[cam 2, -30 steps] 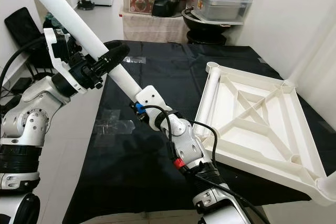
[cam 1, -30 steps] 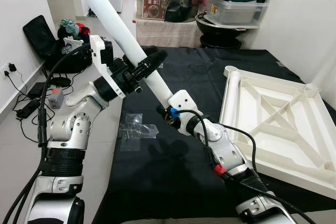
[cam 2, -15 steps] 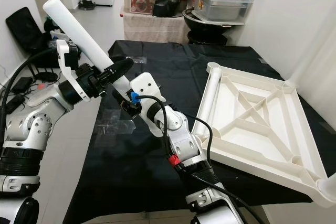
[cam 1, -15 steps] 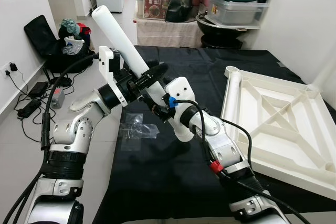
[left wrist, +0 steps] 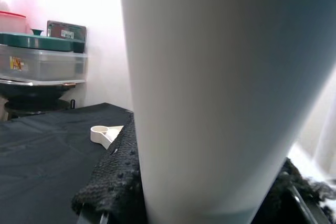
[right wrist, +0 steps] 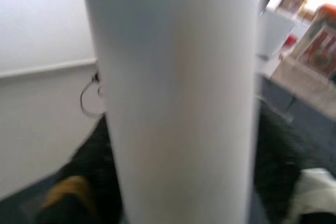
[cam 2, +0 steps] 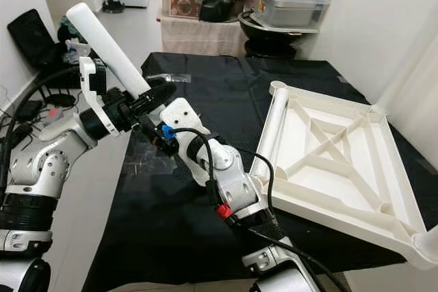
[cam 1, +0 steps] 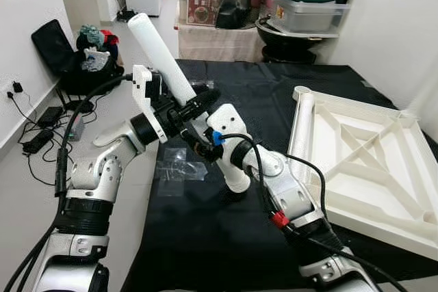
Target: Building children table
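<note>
Both arms are on the white table leg [cam 1: 161,52], which tilts up and away over the black cloth [cam 1: 260,100], well to the left of the upturned tabletop [cam 1: 363,148]. The left gripper [cam 1: 195,100] is clamped around the leg's middle, black fingers wrapped on either side. The right gripper [cam 2: 152,131] sits just below it at the leg's lower end; its wrist view has the leg [right wrist: 173,93] running between dark finger shapes, but I judge it open around the leg, not clamped.

To do this well, the two grips should move as one, keeping the leg straight between them, swing it toward the tabletop and bring the lower end square over a corner socket [cam 1: 302,91] before pushing down. A skewed entry would likely jam.

The head views give the whole layout: leg, tabletop, a clear plastic bag [cam 1: 179,167] on the cloth beneath the leg. The left wrist view adds the close contact, knitted finger covering [left wrist: 113,174] pressed against the leg, with the socket small beyond.
</note>
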Motion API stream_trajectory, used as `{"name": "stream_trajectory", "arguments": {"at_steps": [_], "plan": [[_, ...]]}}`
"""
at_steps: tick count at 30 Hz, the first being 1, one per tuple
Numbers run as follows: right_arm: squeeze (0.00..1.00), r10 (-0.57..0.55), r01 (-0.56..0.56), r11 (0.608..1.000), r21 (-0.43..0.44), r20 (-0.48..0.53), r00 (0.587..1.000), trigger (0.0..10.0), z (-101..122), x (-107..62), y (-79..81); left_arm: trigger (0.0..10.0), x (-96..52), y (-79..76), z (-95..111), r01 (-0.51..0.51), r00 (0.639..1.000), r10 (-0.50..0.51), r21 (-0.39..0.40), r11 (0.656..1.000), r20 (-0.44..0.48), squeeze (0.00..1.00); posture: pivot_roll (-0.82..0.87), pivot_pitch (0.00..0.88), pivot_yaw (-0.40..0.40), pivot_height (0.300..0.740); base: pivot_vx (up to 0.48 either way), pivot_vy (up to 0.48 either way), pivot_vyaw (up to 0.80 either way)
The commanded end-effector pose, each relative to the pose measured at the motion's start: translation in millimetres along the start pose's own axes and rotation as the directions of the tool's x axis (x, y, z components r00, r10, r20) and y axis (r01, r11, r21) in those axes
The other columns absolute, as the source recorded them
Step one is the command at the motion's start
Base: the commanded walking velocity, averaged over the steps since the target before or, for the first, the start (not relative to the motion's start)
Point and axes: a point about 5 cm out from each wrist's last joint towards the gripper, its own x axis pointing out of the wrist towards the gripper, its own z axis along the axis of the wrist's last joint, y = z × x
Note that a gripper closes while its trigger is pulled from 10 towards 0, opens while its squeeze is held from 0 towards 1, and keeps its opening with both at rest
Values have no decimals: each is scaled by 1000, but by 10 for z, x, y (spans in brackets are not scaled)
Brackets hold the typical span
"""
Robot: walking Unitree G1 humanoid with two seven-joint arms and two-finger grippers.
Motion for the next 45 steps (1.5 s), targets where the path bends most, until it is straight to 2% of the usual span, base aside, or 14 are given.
{"name": "stream_trajectory", "arguments": {"at_steps": [1, 20, 21, 23, 24, 25, 26, 28, 29, 33, 34, 36, 37, 45], "plan": [[0, 28, -26, 999, 32, -64, 998, 0, -118, 0, 65, 0, 15, -14, 2, 16, 1000, -16, -10, 1000, 5, 0, 58, 0, -70, 740, 0, 0, 0], [0, -28, 49, 989, 141, -147, 989, 0, -249, 10, 71, 0, 46, -27, 4, 24, 1000, -24, -17, 1000, 12, 0, 60, 0, -72, 740, 0, 0, 0], [0, -28, 49, 990, 136, -158, 987, 3569, -263, 14, 83, 0, 45, -27, 3, 24, 1000, -24, -17, 1000, 11, 0, 60, 0, -72, 740, 0, 0, 0], [0, -27, 49, 990, 131, -166, 986, 3569, -272, 16, 91, 0, 45, -27, 3, 24, 1000, -24, -17, 1000, 11, 0, 60, 0, -72, 740, 0, 0, 0], [0, -29, 52, 990, 130, -173, 984, 10000, -286, 17, 96, 0, 44, -26, 3, 24, 1000, -24, -16, 1000, 11, 0, 61, 0, -71, 740, 0, 0, 0], [0, -31, 55, 990, 129, -177, 984, 10000, -293, 17, 97, 0, 44, -26, 3, 24, 1000, -24, -16, 1000, 11, 0, 61, 0, -71, 740, 0, 0, 0], [118, -37, 62, 988, 139, -177, 984, 10000, -300, 11, 91, 0, 43, -25, 2, 24, 1000, -24, -16, 1000, 11, 0, 60, 0, -71, 740, 0, 0, 0], [118, -43, 70, 986, 151, -175, 984, 10000, -307, 3, 84, 0, 43, -25, 2, 24, 1000, -23, -16, 1000, 11, 0, 60, 0, -71, 740, 0, 0, 0], [1000, -44, 71, 986, 153, -174, 984, 10000, -309, -2, 80, 0, 43, -26, 1, 24, 1000, -24, -17, 1000, 10, 0, 59, 0, -70, 740, 0, 0, 0], [1000, -47, 73, 988, 139, -182, 982, 10000, -317, -4, 75, 0, 44, -27, 0, 26, 1000, -25, -18, 1000, 10, 0, 59, 0, -70, 740, 0, 0, 0], [153, -49, 74, 989, 126, -191, 980, 10000, -328, -1, 73, 0, 44, -28, -2, 26, 1000, -26, -18, 999, 10, 0, 58, 0, -70, 740, 0, 0, 0], [153, -51, 75, 990, 116, -198, 979, 10000, -335, 1, 71, 0, 45, -29, -3, 26, 1000, -26, -18, 999, 10, 0, 58, 0, -70, 740, 0, 0, 0], [0, -53, 77, 991, 111, -205, 977, 10000, -350, 3, 73, 0, 47, -30, -3, 27, 1000, -27, -18, 999, 10, 0, 60, 0, -71, 740, 0, 0, 0], [0, -69, 92, 988, 120, -184, 981, 10000, -330, 10, 62, 0, 47, -31, -6, 26, 1000, -26, -18, 1000, 7, 0, 61, 0, -71, 740, 0, 0, 0]]}}
